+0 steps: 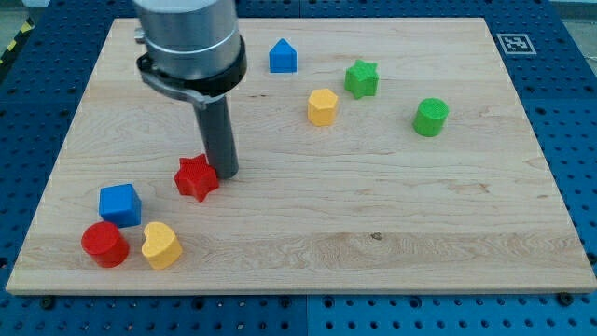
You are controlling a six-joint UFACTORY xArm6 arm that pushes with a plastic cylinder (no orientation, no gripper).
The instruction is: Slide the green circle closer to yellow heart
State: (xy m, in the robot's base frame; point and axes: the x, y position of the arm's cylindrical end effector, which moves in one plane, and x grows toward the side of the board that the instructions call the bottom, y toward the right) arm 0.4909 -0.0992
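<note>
Circle [431, 117] looks light and slippery; you push its right side toward the heart [160, 245]. My tip [227, 173] touches the red star [196, 176], holding nothing.

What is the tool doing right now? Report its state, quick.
My tip: a bare rod, nothing to open or close, holding nothing. It sits right beside the red star, on its right side in the view, far from the green circle.

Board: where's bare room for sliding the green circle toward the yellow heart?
Bare: the wide stretch from the green circle down-left to the yellow heart. Crowded: heart's corner with red circle, blue cube; my tip beside the red star.
</note>
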